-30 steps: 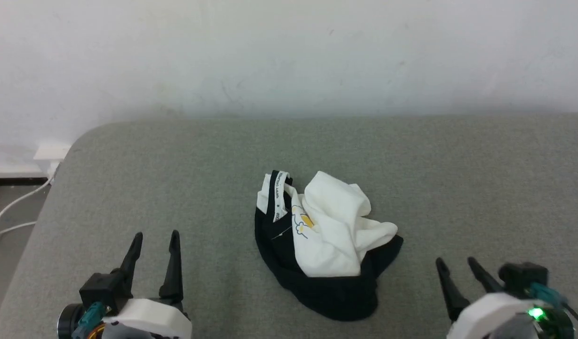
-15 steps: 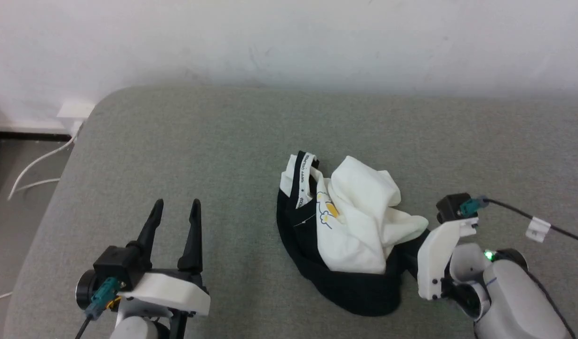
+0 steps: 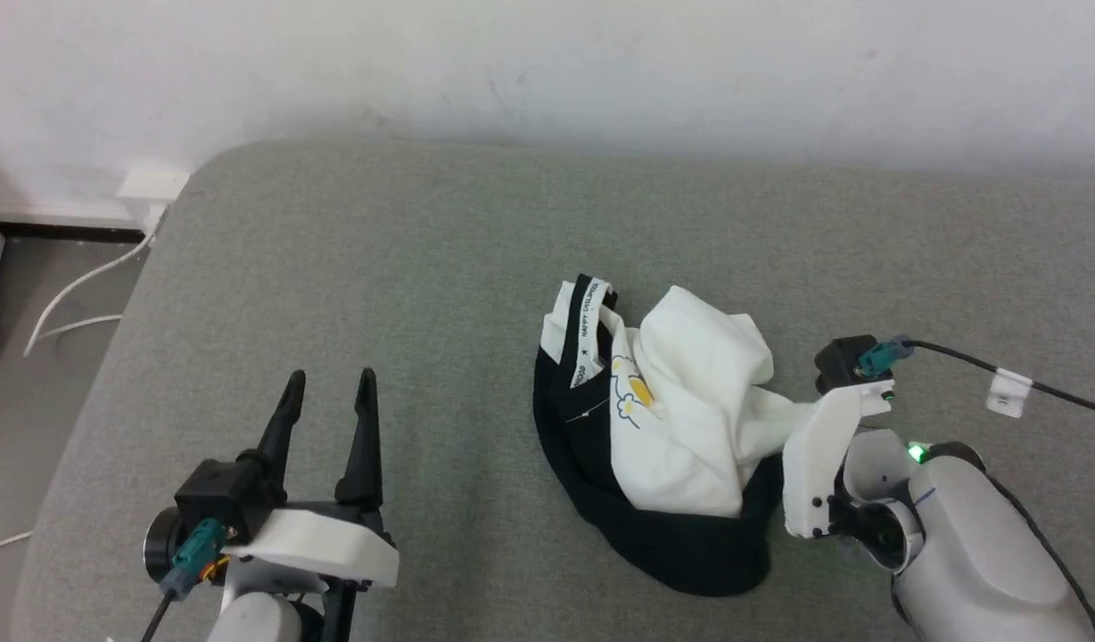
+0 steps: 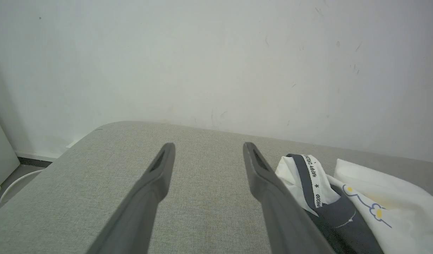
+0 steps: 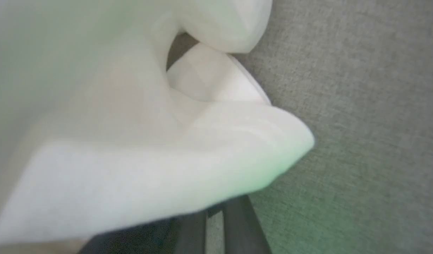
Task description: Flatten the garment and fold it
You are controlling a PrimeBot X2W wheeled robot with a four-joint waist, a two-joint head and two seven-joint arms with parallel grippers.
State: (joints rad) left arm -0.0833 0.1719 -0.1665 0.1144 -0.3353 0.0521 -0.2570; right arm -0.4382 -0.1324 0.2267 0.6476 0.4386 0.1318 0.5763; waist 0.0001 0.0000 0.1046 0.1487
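The garment (image 3: pixel 681 419) lies crumpled in a heap mid-surface: white body, black sleeves, black collar trim and a small yellow-and-blue print. It also shows at the lower right of the left wrist view (image 4: pixel 361 211). My left gripper (image 3: pixel 329 379) stands open well to the garment's left, nothing between its fingers (image 4: pixel 156 183). My right arm's white wrist mount (image 3: pixel 819 464) hangs over the heap's right edge. In the right wrist view my right gripper (image 5: pixel 213 225) has its fingers drawn together under a white fold of the garment (image 5: pixel 149 141); the tips are hidden in the cloth.
The grey padded surface (image 3: pixel 423 267) has a rounded left edge. Beyond it is floor with white cables (image 3: pixel 75 285) and a wall socket (image 3: pixel 151 185). A white wall stands behind. A black cable (image 3: pixel 967 361) trails from the right wrist.
The head camera has shifted, so the whole scene slid. My right arm swung in from the lower right to the garment's right edge and its gripper shut. The left gripper stayed open.
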